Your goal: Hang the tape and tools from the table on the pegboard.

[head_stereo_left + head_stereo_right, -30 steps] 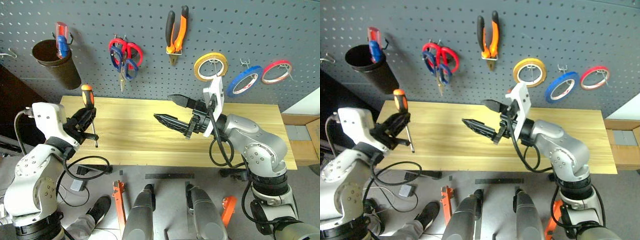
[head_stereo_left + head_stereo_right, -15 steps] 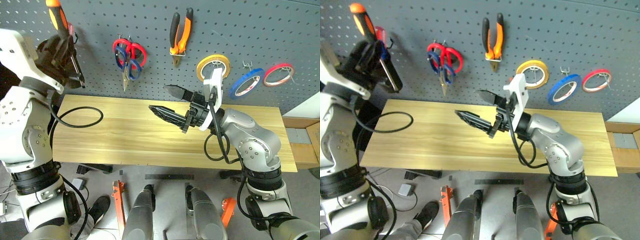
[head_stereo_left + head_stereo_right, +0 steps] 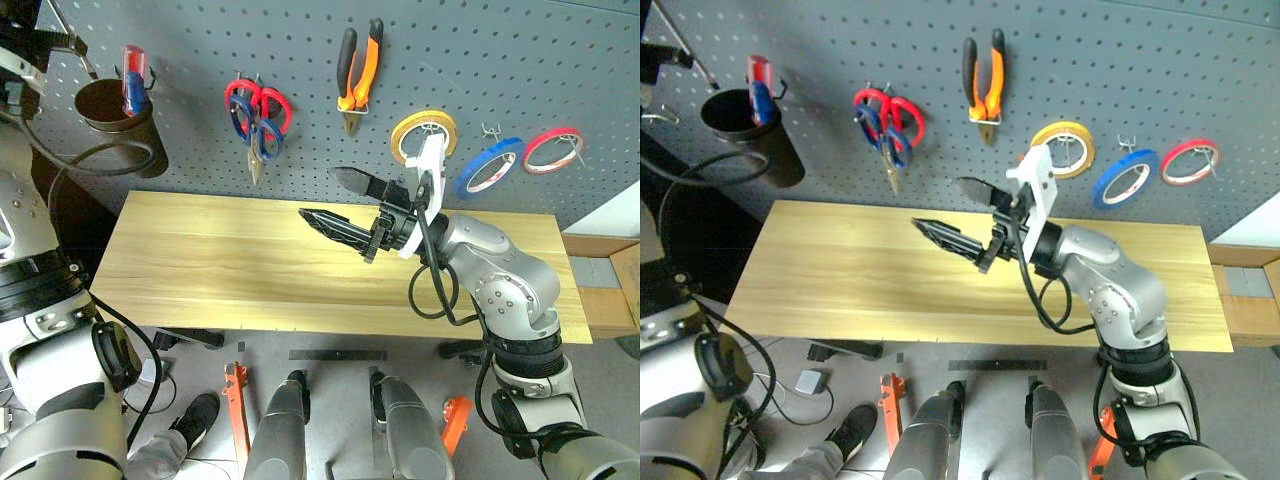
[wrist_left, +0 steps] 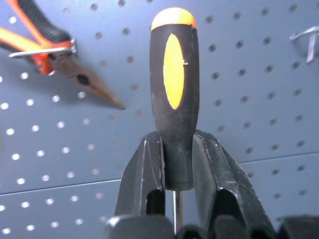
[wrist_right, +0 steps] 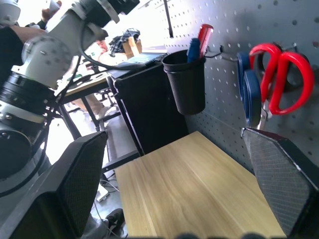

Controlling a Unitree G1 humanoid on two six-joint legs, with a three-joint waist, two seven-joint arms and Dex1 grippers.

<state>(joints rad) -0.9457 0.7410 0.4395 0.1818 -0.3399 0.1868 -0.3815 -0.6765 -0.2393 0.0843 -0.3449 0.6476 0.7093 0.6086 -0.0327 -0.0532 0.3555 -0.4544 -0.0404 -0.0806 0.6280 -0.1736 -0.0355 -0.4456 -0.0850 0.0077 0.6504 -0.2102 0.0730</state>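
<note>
Gripping the screwdriver (image 4: 174,94) by the lower end of its orange-and-black handle, the left tool (image 4: 177,164) has its two black fingers (image 4: 144,174) clamped on either side, with the metal shaft running down between them; the pegboard (image 4: 259,99) sits right behind it. In the head views the screwdriver shaft pokes in at the top left corner, above the black cup (image 3: 115,118) that hangs on the board with the red-and-blue handled tool (image 3: 131,80) standing in it. Next along the board: red-handled scissors (image 3: 262,100) and dark blue scissors (image 3: 243,120) hang together on one hook, overlapping. Pliers (image 3: 357,68) hang further right, handles up, nose down. Right tool (image 3: 342,203) is held over the middle of the table (image 3: 200,260), pointing toward the robot's left, fingers spread wide, nothing between them. The right wrist view confirms a clear gap between its pads (image 5: 75,184). Past it on the board: yellow tape ring (image 3: 422,134), then the blue tape (image 3: 488,165), then the red tape ring (image 3: 553,148), each on its own hook. The blue tape hangs tilted, just beside the red one.
</note>
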